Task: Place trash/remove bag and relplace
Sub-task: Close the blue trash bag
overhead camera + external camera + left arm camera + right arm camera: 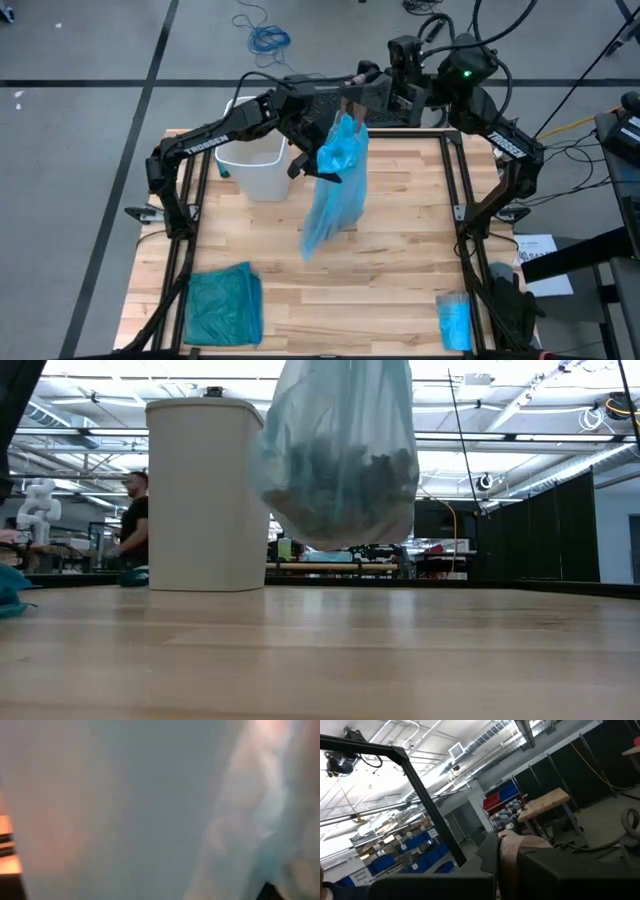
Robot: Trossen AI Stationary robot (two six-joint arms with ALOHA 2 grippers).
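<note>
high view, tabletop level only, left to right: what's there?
teal-green bag at the near left corner → white bin toward the far left → pale blue bag hanging at centre, with the left gripper on it → small folded blue packet at the near right edge.

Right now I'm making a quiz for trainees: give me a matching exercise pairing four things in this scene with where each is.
Things:
1. pale blue see-through plastic bag
2. white plastic bin
3. teal-green folded bag
4. small blue packet

Places:
A. near table corner on the left arm's side
B. hanging above the table, scraps inside
C. standing at the far table edge
D. near table corner on the right arm's side

Pairs: 1-B, 2-C, 3-A, 4-D
</note>
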